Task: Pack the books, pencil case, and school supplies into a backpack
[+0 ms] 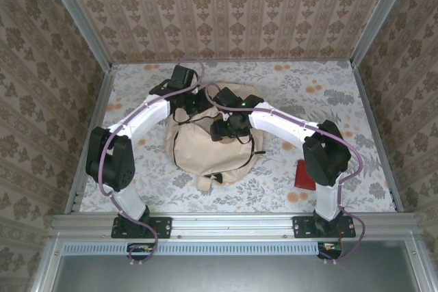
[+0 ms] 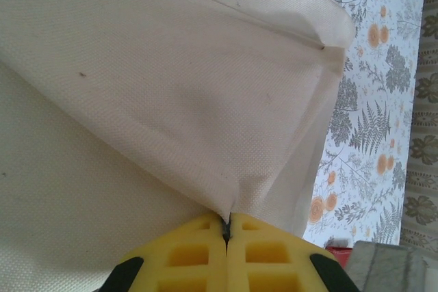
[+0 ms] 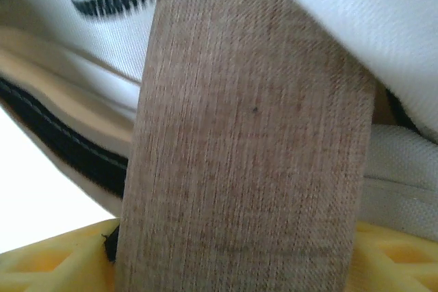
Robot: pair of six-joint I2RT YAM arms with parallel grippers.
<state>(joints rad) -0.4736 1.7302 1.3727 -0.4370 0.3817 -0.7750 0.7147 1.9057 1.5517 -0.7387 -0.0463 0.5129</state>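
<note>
The backpack (image 1: 205,152) is laid in the middle of the table (image 1: 342,100), and its cream cloth is pinched tight by the left gripper (image 2: 226,229). A brown cloth-covered item is seen between the wide jaws of the right gripper (image 3: 236,247), but whether it is held cannot be told. What is packed is hidden, and a red pouch (image 1: 305,174) is lying outside by the right arm, so more packing is likely needed.

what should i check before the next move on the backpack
1. left gripper pinching backpack fabric: ok
2. right gripper closed on the brown cloth-covered item between its fingers: cannot tell
3. backpack resting on table: ok
4. red pouch packed: not ok, it lies on the table right of the backpack
5. books inside: cannot tell
</note>
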